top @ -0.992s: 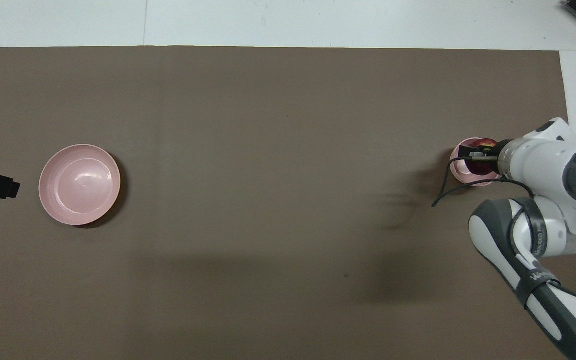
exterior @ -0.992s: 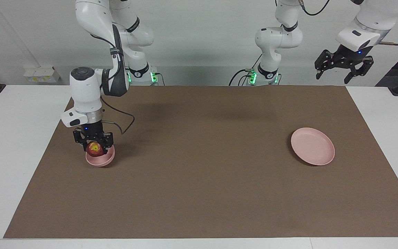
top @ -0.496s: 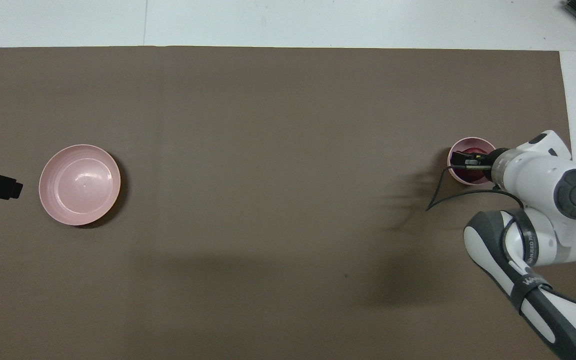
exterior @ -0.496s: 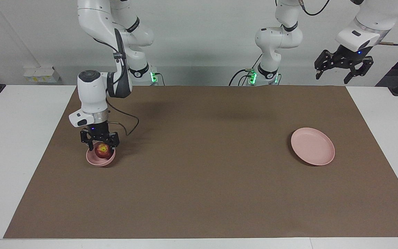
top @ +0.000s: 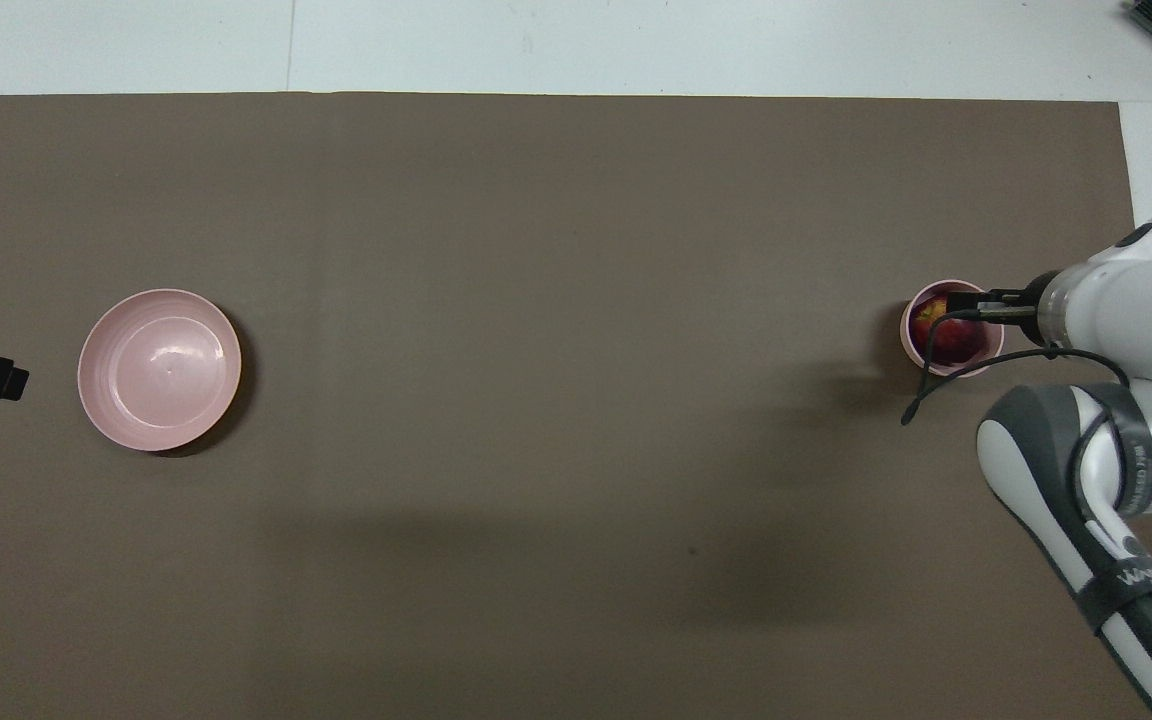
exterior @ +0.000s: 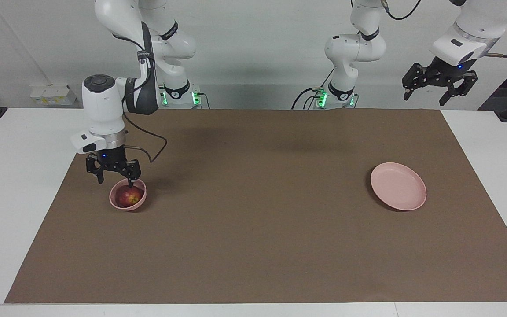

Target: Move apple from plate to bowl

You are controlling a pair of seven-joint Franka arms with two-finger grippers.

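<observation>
From my remote station I see the apple [exterior: 127, 196], small, round and dark red with a yellowish patch, sitting inside the small deep pale-pink bowl [exterior: 115, 201] at the right arm's end of the tabletop [exterior: 253, 229]. The right end effector [exterior: 113, 176] hangs just above the bowl, slightly toward the edge of its rim away from the robots, with its 2 fingers spread apart and nothing between them. The apple therefore lies directly below it and a little nearer to the robots, resting free in the bowl with no finger touching it. Being round, the apple has no long axis to line up with. From overhead, the right arm's wrist covers part of the bowl [top: 911, 330], and the apple [top: 946, 340] shows inside its rim. The wide, shallow pale-pink plate [exterior: 405, 198] lies bare, well apart at the left arm's end of the tabletop. The left end effector [exterior: 439, 86] waits high up by its own end, fingers spread and holding nothing. The right arm is by far the nearer to the apple. I judge the transfer done, so the coming move is most likely a straight lift upward, and the bowl rim just beneath the fingertips is the thing to clear.
</observation>
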